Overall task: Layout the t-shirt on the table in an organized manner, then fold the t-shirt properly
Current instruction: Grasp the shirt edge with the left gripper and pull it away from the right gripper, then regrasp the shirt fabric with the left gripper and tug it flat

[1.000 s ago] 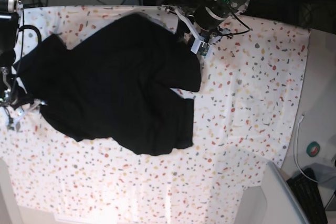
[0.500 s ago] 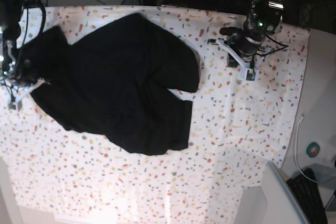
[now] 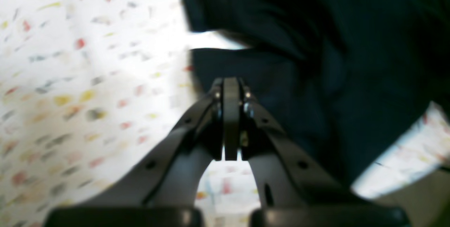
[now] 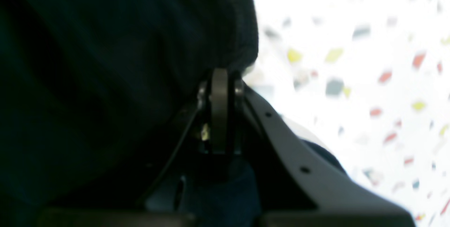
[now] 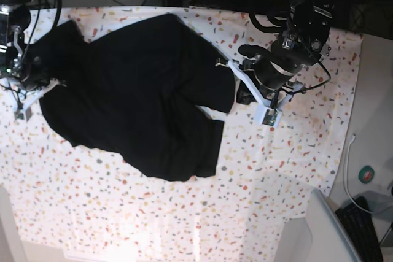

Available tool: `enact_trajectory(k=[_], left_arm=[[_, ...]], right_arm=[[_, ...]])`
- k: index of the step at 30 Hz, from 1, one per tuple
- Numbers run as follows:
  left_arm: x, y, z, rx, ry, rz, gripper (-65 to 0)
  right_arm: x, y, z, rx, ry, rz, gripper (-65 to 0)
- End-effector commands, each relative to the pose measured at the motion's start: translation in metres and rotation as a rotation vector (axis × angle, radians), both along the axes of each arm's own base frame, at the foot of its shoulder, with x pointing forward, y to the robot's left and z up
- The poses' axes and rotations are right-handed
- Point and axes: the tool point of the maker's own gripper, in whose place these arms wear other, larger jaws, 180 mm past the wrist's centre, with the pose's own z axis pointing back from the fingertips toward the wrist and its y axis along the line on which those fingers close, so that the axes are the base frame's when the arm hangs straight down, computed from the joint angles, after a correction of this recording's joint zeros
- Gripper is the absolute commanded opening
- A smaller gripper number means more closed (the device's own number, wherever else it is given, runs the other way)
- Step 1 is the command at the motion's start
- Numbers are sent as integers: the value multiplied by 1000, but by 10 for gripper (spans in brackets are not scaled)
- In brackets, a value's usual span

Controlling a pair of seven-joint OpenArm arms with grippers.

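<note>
Base view: large plain black soft fabric t-shirt (image 5: 138, 93) lies crumpled on the wide table with the white speckled cloth cover (image 5: 295, 151), occupying the left and centre of the cover; right part of the cover bare. Garment not flat: one lobe reaches toward the far left corner, another bulges at the right edge, lower hem area sags toward the near side, with folds across the middle.

Left hand (image 5: 241, 97) (on the right side of the base view): sits at the right edge of the t-shirt, by the bulging lobe. Left wrist view shows its two fingers pressed together, no gap between the tips, no cloth seen between them (image 3: 231, 90). Black fabric (image 3: 316, 62) lies just beyond and to the right of the tips, speckled cover (image 3: 88, 79) to the left. Contact with the fabric cannot be told; picture blurred.

Right hand (image 5: 24, 93) (on the left side of the base view): at the left edge of the t-shirt. Right wrist view shows its fingers fully closed (image 4: 219, 79), with the rounded edge of the black fabric (image 4: 123, 62) bunched right at the tips and more dark cloth beneath the fingers. Whether cloth is pinched between the tips cannot be told. Speckled cover (image 4: 351, 62) visible to the right
</note>
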Motion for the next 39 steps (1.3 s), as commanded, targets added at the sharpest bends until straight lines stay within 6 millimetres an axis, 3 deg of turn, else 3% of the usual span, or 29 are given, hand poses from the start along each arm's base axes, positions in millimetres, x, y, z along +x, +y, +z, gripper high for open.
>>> enact_trajectory(k=[1,7,10,12,15,20,24,28,32,37,39], left_arm=[[8,-7,11,-33,-41,2,-650],[6,-25,9,-93,-25,22,-650],[0,-38,3,-103,28,3,-431],[0,-57,4,-90,69,-71,-291],[-4,-87,-3,-56,138,-192,-166],[-18,-121,-19,-7,209,-337,-166],[-26,-131,-33,28,247,-395,-186],[-32,-129,-48,40,300,-377,-392],[-31,-118,-58,34,349,-243,-513],[-32,-119,-57,25,353,-237,-515],[-33,-120,-58,22,355,-237,-474]], right_arm=[[19,-8,17,-19,-66,-3,-650],[21,-8,17,-19,-69,-3,-650],[20,-8,17,-19,-67,-3,-650],[21,-8,17,-19,-69,-3,-650],[20,-8,17,-19,-67,-4,-650],[15,-6,13,-16,-55,-4,-650],[13,-7,13,-16,-53,-7,-650],[11,-9,12,-16,-50,-11,-650],[10,-9,11,-16,-48,-11,-650],[10,-7,10,-14,-46,-8,-650],[10,-7,10,-14,-45,-7,-650]])
